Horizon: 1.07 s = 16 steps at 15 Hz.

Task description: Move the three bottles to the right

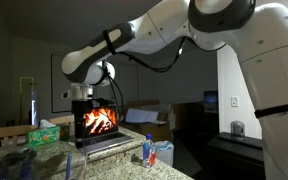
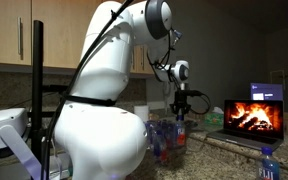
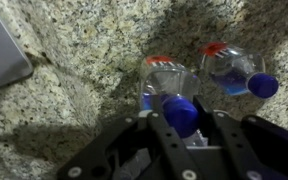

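Note:
In the wrist view my gripper (image 3: 187, 128) has its two dark fingers tight on either side of the blue cap of a small clear bottle (image 3: 174, 90) with a reddish band. A second such bottle (image 3: 234, 70) stands just beside it on the speckled counter. In an exterior view the gripper (image 2: 181, 103) hangs over a cluster of clear bottles (image 2: 166, 137) beside the robot's base. Another blue-capped bottle (image 1: 148, 148) stands apart near the laptop; it also shows at the bottom edge of an exterior view (image 2: 267, 165). I cannot tell whether the gripped bottle is off the counter.
An open laptop (image 1: 99, 125) showing a fire picture sits on the granite counter (image 3: 74, 110); it also shows in the other exterior view (image 2: 252, 115). A green tissue box (image 1: 44, 133) stands behind, and a tall slim bluish bottle (image 1: 32, 105) stands in front.

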Tool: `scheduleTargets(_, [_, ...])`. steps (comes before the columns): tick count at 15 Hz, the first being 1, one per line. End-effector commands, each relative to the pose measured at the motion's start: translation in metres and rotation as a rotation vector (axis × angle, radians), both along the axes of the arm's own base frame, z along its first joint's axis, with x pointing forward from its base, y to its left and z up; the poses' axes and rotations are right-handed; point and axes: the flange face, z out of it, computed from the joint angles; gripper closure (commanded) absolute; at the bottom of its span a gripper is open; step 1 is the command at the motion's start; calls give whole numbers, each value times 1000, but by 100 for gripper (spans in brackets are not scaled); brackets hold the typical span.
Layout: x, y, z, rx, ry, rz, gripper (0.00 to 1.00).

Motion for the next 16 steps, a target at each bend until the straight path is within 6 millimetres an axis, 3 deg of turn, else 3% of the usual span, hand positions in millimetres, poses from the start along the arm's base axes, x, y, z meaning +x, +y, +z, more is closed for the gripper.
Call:
scheduleTargets(1, [-21,-37,-10,64,-10,-189,86])
scheduleTargets(6, [-31,-78,-26,128,-62,-423,86])
scheduleTargets(7, [-16,-69,-28,96,-30,-333,65])
scheduleTargets(9, [-21,-77,-30,104,-46,-378,65])
scheduleTargets(10, [-22,-77,-30,107,-47,-383,86])
scheduleTargets(13, [-6,-98,-21,16,-73,-577,87])
scheduleTargets(16, [4,-136,-9,-59,-73,-735,88])
